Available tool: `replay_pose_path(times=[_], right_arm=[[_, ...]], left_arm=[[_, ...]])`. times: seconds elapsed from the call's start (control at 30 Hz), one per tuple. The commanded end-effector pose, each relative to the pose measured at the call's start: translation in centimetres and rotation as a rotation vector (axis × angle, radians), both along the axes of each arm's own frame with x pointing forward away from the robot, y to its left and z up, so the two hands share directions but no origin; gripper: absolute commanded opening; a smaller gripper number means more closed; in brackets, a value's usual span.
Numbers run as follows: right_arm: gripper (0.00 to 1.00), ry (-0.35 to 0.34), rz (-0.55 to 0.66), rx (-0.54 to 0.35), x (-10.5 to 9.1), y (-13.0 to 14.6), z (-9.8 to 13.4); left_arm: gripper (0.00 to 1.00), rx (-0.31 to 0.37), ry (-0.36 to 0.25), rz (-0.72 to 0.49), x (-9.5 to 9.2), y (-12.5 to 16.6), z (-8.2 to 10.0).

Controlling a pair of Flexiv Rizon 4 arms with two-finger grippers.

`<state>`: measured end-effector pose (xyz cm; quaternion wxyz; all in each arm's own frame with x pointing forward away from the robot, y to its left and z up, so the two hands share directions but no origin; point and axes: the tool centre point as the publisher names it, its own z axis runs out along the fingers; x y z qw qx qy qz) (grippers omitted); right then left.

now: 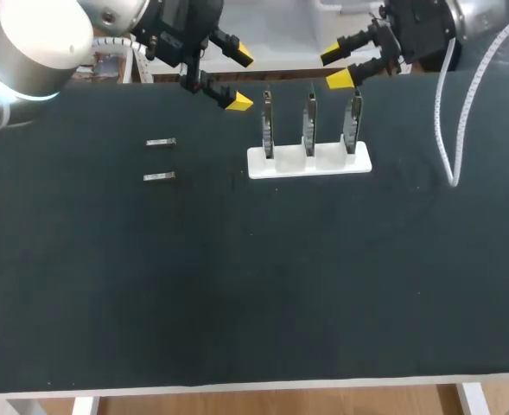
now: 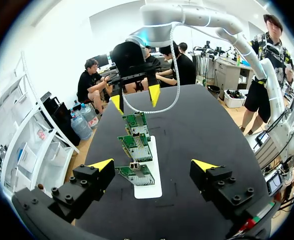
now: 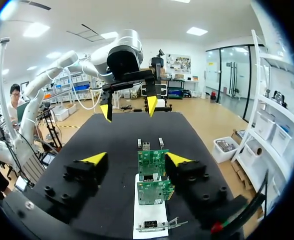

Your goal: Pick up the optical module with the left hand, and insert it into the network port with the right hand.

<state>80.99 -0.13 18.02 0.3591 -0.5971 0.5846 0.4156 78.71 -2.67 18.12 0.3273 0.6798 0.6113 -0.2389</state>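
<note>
Silver, the nearer optical module (image 1: 160, 143) lies flat on the desk (image 1: 237, 285) well apart from my left hand (image 1: 239, 79), which gapes wide and empty like my right hand (image 1: 339, 67), so I judge an off-centre pinch could skid it away.

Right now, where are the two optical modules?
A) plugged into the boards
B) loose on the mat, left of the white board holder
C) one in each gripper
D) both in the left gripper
B: both optical modules lie on the black mat, left of the white holder; the left gripper and right gripper are open and empty.
</note>
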Motion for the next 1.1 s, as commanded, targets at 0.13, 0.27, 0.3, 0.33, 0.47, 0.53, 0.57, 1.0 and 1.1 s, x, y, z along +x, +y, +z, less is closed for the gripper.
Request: replay_pose_path(times=[0.13, 0.27, 0.3, 0.33, 0.47, 0.53, 0.57, 1.0, 1.1], right_arm=[[1.00, -0.012, -0.025, -0.003, -0.6, 0.0, 0.1], [1.00, -0.012, -0.025, -0.003, -0.6, 0.0, 0.1], [1.00, -0.012, -0.025, -0.003, -0.6, 0.0, 0.1], [1.00, -0.012, -0.025, -0.003, -0.6, 0.0, 0.1], [1.00, -0.012, -0.025, -0.003, -0.6, 0.0, 0.1], [1.00, -0.018, -0.025, -0.002, -0.5, -0.2, 0.3], [1.00, -0.023, -0.028, -0.002, -0.5, -0.2, 0.4], [1.00, -0.022, -0.035, -0.020, -1.7, -1.1, 0.5], [1.00, -0.016, -0.041, -0.030, -1.8, -1.4, 0.4]], left_arm=[[1.00, 0.006, 0.002, 0.001, 0.0, -0.1, 0.1], [1.00, 0.006, 0.002, 0.001, 0.0, -0.1, 0.1], [1.00, 0.006, 0.002, 0.001, 0.0, -0.1, 0.1], [1.00, 0.006, 0.002, 0.001, 0.0, -0.1, 0.1], [1.00, 0.006, 0.002, 0.001, 0.0, -0.1, 0.1], [1.00, 0.006, 0.002, 0.001, 0.0, -0.1, 0.1], [1.00, 0.006, 0.002, 0.001, 0.0, -0.1, 0.1], [1.00, 0.006, 0.002, 0.001, 0.0, -0.1, 0.1], [1.00, 0.006, 0.002, 0.001, 0.0, -0.1, 0.1]])
